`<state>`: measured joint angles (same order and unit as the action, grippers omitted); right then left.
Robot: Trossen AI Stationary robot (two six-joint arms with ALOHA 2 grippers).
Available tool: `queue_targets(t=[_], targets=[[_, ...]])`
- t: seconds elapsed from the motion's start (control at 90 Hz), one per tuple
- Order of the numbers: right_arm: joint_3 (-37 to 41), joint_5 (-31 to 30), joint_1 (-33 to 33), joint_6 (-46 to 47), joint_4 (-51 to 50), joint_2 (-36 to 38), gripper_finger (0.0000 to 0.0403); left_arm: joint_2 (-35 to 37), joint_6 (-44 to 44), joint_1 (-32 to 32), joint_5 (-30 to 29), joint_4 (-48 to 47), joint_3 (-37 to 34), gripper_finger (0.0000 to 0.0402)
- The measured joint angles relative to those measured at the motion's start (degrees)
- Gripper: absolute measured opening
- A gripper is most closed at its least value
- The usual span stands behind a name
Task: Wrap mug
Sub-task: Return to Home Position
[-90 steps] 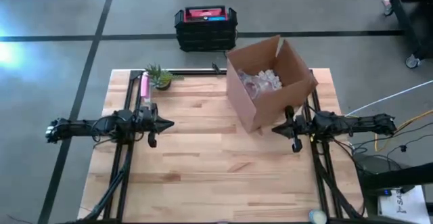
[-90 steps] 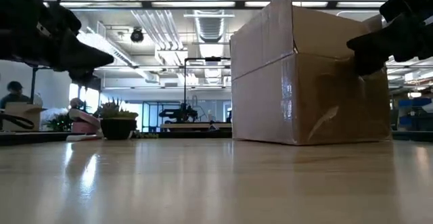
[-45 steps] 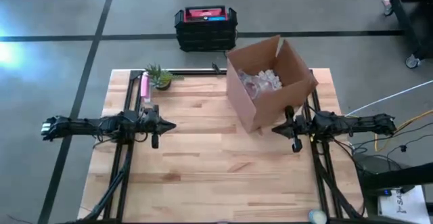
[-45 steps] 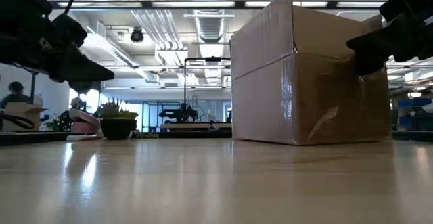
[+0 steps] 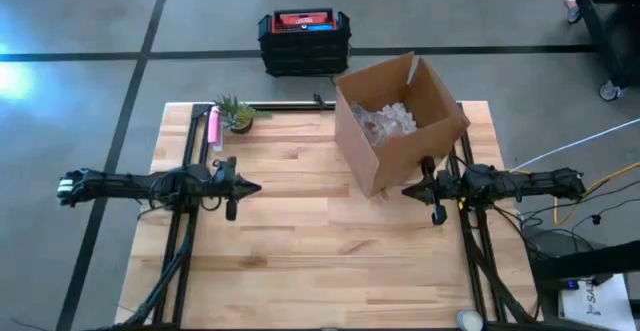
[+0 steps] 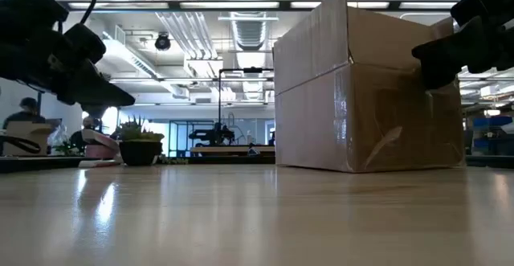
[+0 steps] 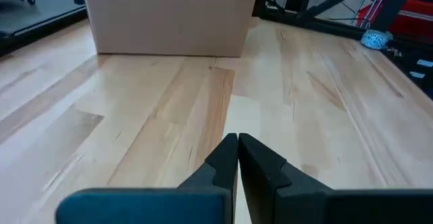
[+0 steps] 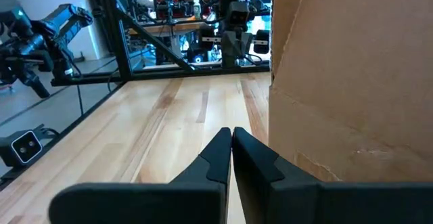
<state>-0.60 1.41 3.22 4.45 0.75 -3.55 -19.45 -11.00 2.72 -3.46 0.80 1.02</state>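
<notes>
Wrapping looks finished: bubble-wrapped bundles (image 5: 385,121), which I take for the mugs, lie inside the open cardboard box (image 5: 393,161) at the counter's (image 5: 300,261) far right. My left gripper (image 5: 252,186) and right gripper (image 5: 406,190) hover pinched together, empty; only parking remains.

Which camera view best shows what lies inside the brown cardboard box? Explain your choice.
The high view: it looks down through the open top of the cardboard box onto the bubble-wrapped bundles. The low view and both wrist views show only the box's outer walls, nothing inside.
</notes>
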Motion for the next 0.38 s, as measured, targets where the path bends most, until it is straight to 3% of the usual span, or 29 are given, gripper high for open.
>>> queue_targets(t=[0.378], targets=[[0.00, 0.02, 0.00, 0.00, 0.00, 0.00, 0.0000, -0.82, 0.00, 0.00, 0.00, 0.02, 0.00, 0.0000]])
